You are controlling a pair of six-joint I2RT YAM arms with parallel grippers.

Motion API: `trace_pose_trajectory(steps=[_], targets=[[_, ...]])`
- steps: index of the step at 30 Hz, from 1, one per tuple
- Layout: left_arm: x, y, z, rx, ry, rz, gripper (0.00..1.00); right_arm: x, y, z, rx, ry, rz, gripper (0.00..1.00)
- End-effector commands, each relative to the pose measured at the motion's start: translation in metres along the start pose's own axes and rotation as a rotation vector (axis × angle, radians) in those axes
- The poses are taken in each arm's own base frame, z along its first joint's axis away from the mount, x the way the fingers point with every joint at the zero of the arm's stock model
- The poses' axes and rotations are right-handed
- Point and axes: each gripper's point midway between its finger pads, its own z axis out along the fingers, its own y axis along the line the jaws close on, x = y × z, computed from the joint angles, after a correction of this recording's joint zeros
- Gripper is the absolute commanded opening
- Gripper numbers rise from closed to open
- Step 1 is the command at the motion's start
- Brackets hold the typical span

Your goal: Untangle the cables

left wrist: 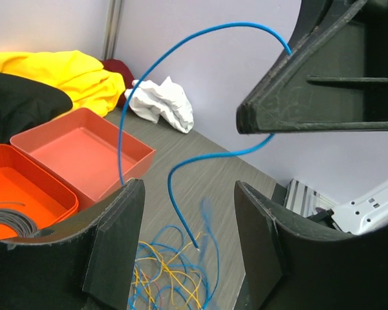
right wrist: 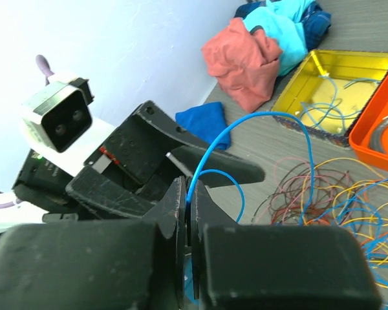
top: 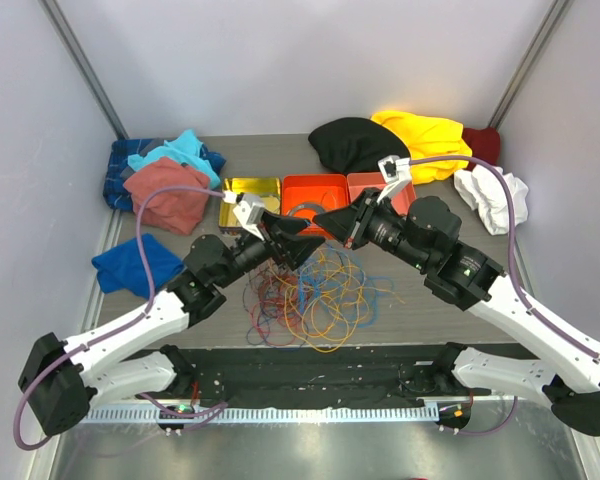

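1. Cables. The cables (top: 315, 295) lie in a loose tangle of yellow, orange, blue and red wire on the table (top: 410, 322), directly below both sets of fingertips.

2. Raised strand. One blue cable (right wrist: 265, 115) rises out of the tangle, arcs above the fingers and comes down into the right gripper (right wrist: 189, 194).

3. Right gripper. The fingers are clenched on the blue cable, which enters at the seam between the two pads.

4. Left gripper. The left gripper (left wrist: 189, 190) faces the right one, tip close to tip. Its fingers are released and stand well apart. A free end of the blue cable hangs in the gap and touches neither pad.

5. View differences.
- The left wrist view alone shows the free end. Beyond the left finger it shows an orange tray (left wrist: 52, 187) holding a grey coil (left wrist: 10, 219). A salmon tray (left wrist: 84, 148) touches the orange tray's far side. Farther off are a white cloth (left wrist: 161, 103), a yellow garment (left wrist: 58, 71) and a black garment (left wrist: 19, 103).
- The right wrist view alone shows the clamp point. Beyond the fingertips it shows a yellow tray (right wrist: 294, 84) with thin wires inside, a pink cloth (right wrist: 246, 58), a cyan cloth (right wrist: 284, 26) and a blue cloth (right wrist: 204, 119).
- The top view alone shows the full tangle.
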Motion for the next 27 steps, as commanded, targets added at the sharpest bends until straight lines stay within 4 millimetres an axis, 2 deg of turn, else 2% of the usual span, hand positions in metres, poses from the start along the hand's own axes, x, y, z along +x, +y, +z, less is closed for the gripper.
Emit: trace_pose_trajectory(steps=[1,3,4,6,7,9,13,17,18,19,20,21,23,25,26,27], targets=[[-0.02,-0.002,0.009,0.01,-0.089,0.038,0.58,-0.024,0.035,-0.011,-0.118,-0.057,0.042,0.01],[-0.019,0.0,0.013,0.008,-0.087,0.036,0.47,-0.023,0.036,-0.012,-0.125,-0.052,0.054,0.01],[-0.019,0.0,0.014,0.006,-0.086,0.032,0.34,-0.023,0.038,-0.012,-0.131,-0.052,0.058,0.01],[-0.019,0.001,0.017,0.002,-0.084,0.027,0.22,-0.024,0.04,-0.013,-0.144,-0.053,0.063,0.01],[-0.017,0.002,0.017,0.0,-0.079,0.023,0.11,-0.023,0.039,-0.013,-0.142,-0.053,0.065,0.01],[-0.017,0.003,0.017,-0.009,-0.081,0.022,0.0,-0.023,0.039,-0.014,-0.142,-0.057,0.065,0.01],[-0.017,0.002,0.013,-0.009,-0.064,0.019,0.0,-0.023,0.033,-0.017,-0.122,-0.069,0.052,0.01],[-0.003,0.002,0.006,-0.017,0.007,0.004,0.0,-0.017,0.023,-0.023,-0.088,-0.06,0.037,0.01],[0.001,0.004,0.005,-0.03,0.024,-0.005,0.28,-0.015,0.02,-0.024,-0.077,-0.059,0.036,0.01],[0.007,0.008,0.005,-0.043,0.042,-0.012,0.45,-0.013,0.014,-0.027,-0.059,-0.066,0.037,0.01],[0.011,0.008,0.004,-0.049,0.051,-0.033,0.55,-0.011,0.012,-0.028,-0.055,-0.066,0.035,0.01],[0.016,0.012,0.004,-0.068,0.059,-0.055,0.71,-0.011,0.011,-0.03,-0.052,-0.068,0.035,0.01],[0.032,0.02,0.002,-0.101,0.081,-0.108,0.81,-0.013,0.012,-0.034,-0.055,-0.072,0.026,0.01],[0.04,0.021,0.001,-0.109,0.084,-0.169,0.88,-0.026,0.013,-0.036,-0.035,-0.112,0.014,0.01],[0.052,0.023,-0.001,-0.123,0.107,-0.183,1.0,-0.029,0.013,-0.037,-0.025,-0.122,-0.002,0.01],[0.056,0.023,-0.003,-0.13,0.112,-0.192,1.0,-0.033,0.013,-0.038,-0.018,-0.129,-0.009,0.01]])
